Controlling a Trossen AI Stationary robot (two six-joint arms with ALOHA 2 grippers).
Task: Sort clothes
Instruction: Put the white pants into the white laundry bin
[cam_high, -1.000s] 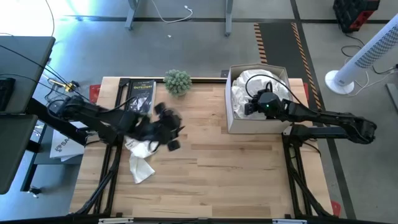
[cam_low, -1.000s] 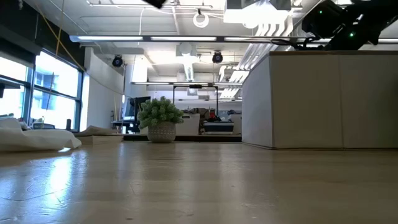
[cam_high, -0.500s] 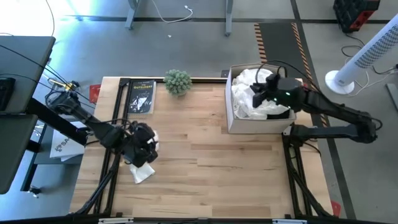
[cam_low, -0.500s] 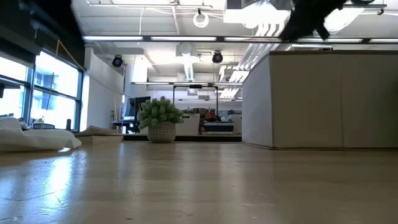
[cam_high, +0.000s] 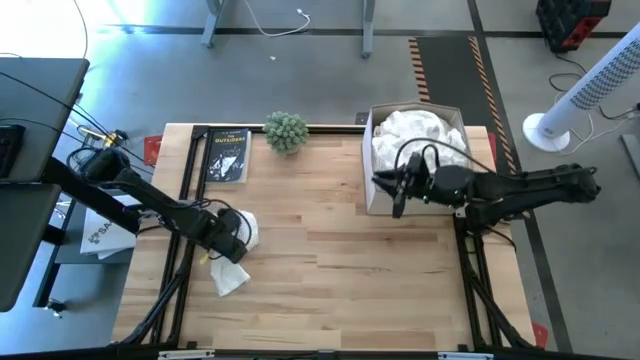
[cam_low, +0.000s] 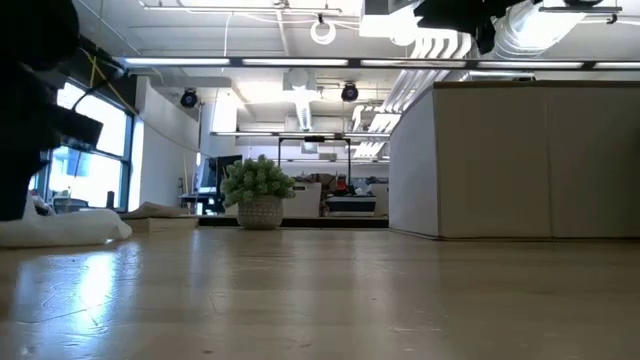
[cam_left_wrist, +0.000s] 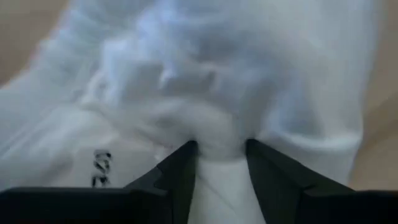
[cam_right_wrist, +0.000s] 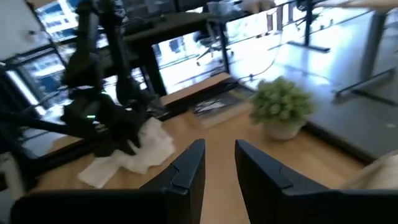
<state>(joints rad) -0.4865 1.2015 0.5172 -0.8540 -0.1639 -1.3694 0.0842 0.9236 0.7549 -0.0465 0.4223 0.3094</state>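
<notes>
Since a moment ago, my right gripper (cam_high: 392, 190) has swung out of the white cardboard box (cam_high: 372, 178) at upper right, fingers slightly parted, empty. My left gripper (cam_left_wrist: 219, 155) reaches low at left — jaws closing on the crumpled white cloth garment (cam_high: 232, 262). Best to lift it straight up — gathering loose folds.

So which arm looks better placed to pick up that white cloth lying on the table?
The left. Its gripper is right on the white garment, fingers pressed into the fabric. The right gripper hangs by the cardboard box, far across the table.
</notes>
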